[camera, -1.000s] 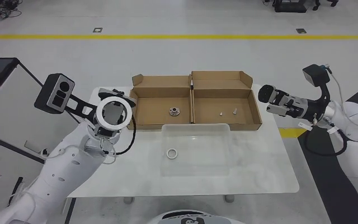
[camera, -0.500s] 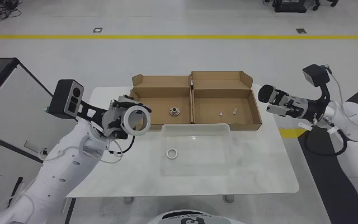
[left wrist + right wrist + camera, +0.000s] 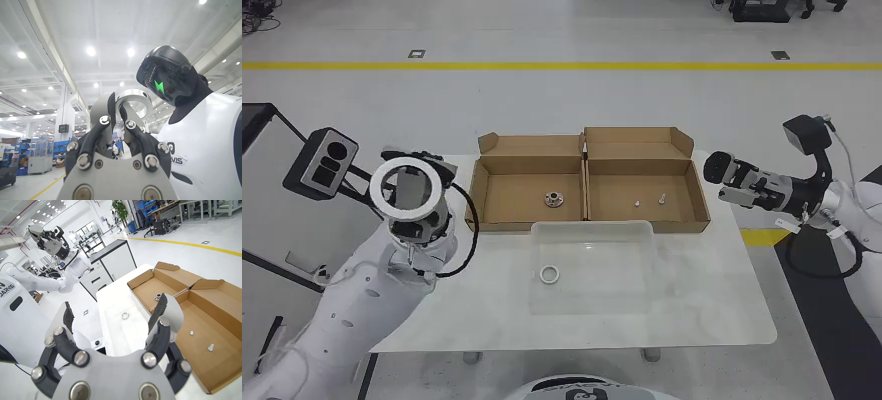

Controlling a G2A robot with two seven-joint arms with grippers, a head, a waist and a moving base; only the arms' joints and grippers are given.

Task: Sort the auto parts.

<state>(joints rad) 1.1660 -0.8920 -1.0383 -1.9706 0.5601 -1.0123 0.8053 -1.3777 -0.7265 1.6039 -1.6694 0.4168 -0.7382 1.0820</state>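
**While big ring sat in the left pincer, sort looked about half done**

Since the large metal ring [image 3: 136, 103] was off the table, start there: it was pinched by its rim between the pads of the left gripper [image 3: 116, 108], held high beyond the left edge of the table [image 3: 712, 290], well apart from both boxes, and not yet placed.

Already sorted, by my read:
- left cardboard box [image 3: 512, 200]: one flanged hub [image 3: 554, 198] on the floor
- right cardboard box [image 3: 617, 205]: two small fasteners, a bolt [image 3: 663, 196] and a smaller piece [image 3: 639, 201], near each other

Left to do:
- held ring needed a home. The left box seemed likelier, given the larger hub there, but that was a guess
- small ring [image 3: 550, 273] lay loose in the clear tray [image 3: 592, 225], just in front of the boxes, untouched

Right gripper [image 3: 115, 303] hung off the table's right side, near the right box, fingers spread wide with nothing between them. It looked free to take the small ring, though the tray was nearer mid-table than to it.
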